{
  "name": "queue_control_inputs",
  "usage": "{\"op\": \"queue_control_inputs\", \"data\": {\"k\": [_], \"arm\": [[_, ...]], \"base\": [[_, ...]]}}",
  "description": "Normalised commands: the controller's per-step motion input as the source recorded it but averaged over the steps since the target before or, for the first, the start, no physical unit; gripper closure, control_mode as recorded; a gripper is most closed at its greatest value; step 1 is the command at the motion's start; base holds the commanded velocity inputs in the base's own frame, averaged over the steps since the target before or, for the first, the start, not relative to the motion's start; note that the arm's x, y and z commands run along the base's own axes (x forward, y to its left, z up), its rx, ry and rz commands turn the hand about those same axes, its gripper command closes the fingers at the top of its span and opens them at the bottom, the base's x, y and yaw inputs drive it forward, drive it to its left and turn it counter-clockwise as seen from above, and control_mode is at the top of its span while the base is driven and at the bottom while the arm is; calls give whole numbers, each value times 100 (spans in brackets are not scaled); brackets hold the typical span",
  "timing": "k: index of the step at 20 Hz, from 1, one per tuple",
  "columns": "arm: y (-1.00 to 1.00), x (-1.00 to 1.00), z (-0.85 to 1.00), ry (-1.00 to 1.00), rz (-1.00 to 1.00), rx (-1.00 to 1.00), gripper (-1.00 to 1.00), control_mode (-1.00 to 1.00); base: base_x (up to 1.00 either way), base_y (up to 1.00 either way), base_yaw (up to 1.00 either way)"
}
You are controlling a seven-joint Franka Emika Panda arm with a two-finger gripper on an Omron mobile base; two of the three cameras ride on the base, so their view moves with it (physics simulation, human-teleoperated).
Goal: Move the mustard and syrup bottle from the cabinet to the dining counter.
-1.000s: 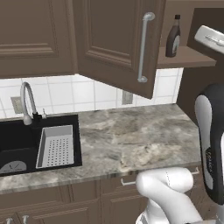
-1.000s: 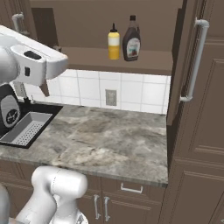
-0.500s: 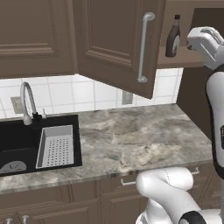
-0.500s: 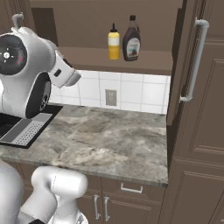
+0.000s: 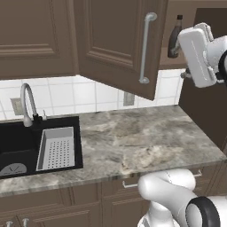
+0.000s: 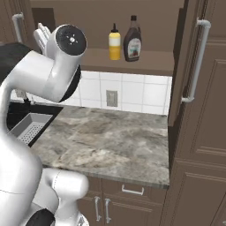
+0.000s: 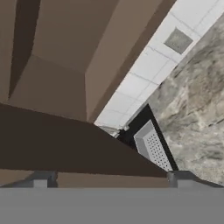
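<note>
The mustard (image 6: 114,43), a yellow squeeze bottle, stands upright on the shelf of the open cabinet (image 6: 150,62). Right beside it is the dark brown syrup bottle (image 6: 132,39), also peeking past the open door (image 5: 174,40) in the left base view. My arm (image 5: 201,53) is raised to shelf height, just right of the syrup bottle in that view and left of both bottles (image 6: 59,66) in the right base view, touching neither. My gripper (image 7: 111,178) is open and empty, facing the backsplash and the sink. The dining counter is out of view.
The open cabinet door (image 5: 119,44) with its silver bar handle (image 5: 145,48) hangs over the marbled counter (image 5: 146,137). A black sink (image 5: 26,146) with a grey strainer (image 5: 55,148) and faucet (image 5: 29,104) lies left. Another tall door (image 6: 198,88) stands right of the shelf.
My arm has swung up and across to shelf height, closer to the bottles. The bottles have not moved and the gripper has stayed open.
</note>
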Motion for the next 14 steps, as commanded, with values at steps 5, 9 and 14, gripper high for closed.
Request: {"op": "queue_control_inputs", "data": {"k": [5, 9, 14], "arm": [[80, 37, -27, 27, 27, 33, -100, -100], [99, -1, -15, 20, 28, 26, -100, -100], [100, -39, 0, 16, 24, 18, -100, -100]], "base": [[0, 0, 0], [0, 0, 0], [0, 0, 0]]}}
